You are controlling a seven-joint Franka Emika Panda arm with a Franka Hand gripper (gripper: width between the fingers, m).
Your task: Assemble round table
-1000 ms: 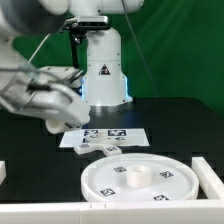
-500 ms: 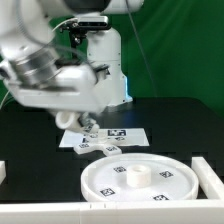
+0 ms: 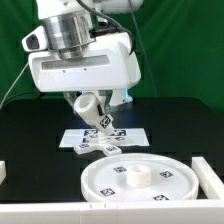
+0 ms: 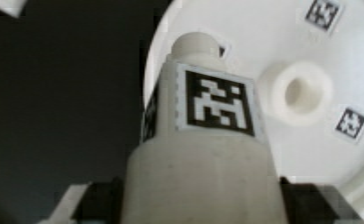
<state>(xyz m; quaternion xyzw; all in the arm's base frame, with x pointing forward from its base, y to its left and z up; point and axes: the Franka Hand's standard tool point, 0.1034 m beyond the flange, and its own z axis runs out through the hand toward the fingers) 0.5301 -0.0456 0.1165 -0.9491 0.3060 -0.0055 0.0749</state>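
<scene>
My gripper [image 3: 89, 105] hangs above the marker board, shut on the short thick white cylinder [image 3: 97, 113], which tilts down toward the table and shows a tag. In the wrist view the cylinder [image 4: 207, 120] fills the space between both fingers [image 4: 101, 200], its narrow tip pointing toward the large round rimmed disc [image 4: 294, 50]. That disc [image 3: 140, 178] lies flat near the front of the table, with a raised hub in its middle. The small cross-shaped piece [image 3: 96, 149] lies between the marker board and the disc.
The marker board [image 3: 128, 133] lies flat behind the disc. White blocks stand at the exterior view's right [image 3: 212, 172] and left edges [image 3: 3, 172]. A white rail [image 3: 40, 213] runs along the front. The table top is black.
The arm has swung from the exterior view's left to the middle, carrying the cylinder, and now hangs over the marker board. The disc and the cross-shaped piece have not moved.
</scene>
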